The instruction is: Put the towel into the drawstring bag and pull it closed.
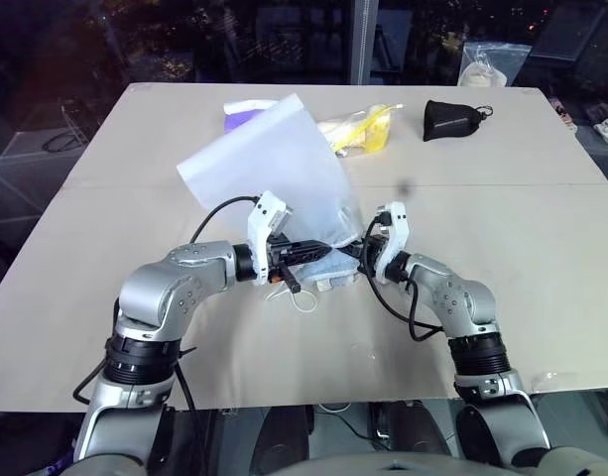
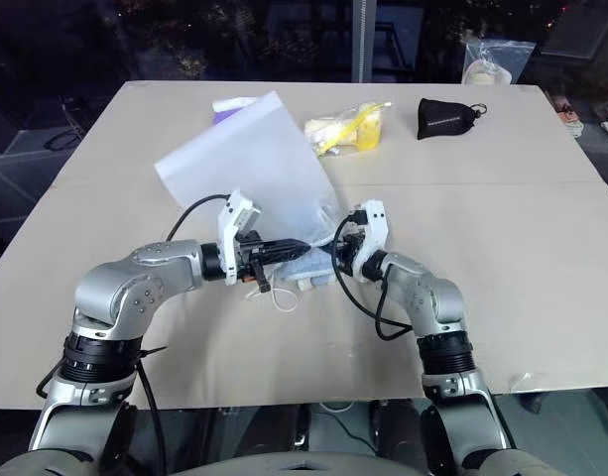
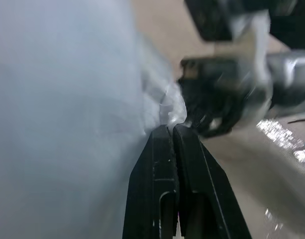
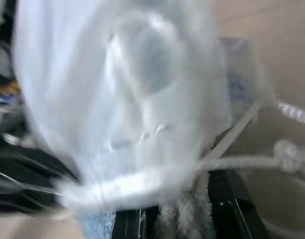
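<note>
- Two grippers are meeting at the bag's point(image 1: 269, 164) lower edge, near the table's point(image 1: 542, 258) front middle.
- Left gripper point(image 1: 315, 253) is pinching the bag's gathered edge, its fingers point(image 3: 173, 164) pressed tight together.
- Right gripper point(image 1: 364, 249) is clamping the bag's rim from the other side, a white cord point(image 4: 242, 162) trailing across its fingers.
- Bag is standing up off the table, leaning away toward the far side.
- Towel point(image 1: 335, 268) is peeking out blue-grey beneath the bag's mouth, between the two grippers.
- Black pouch point(image 1: 450, 119) and yellow packet point(image 1: 363, 129) are sitting well apart at the far edge.
</note>
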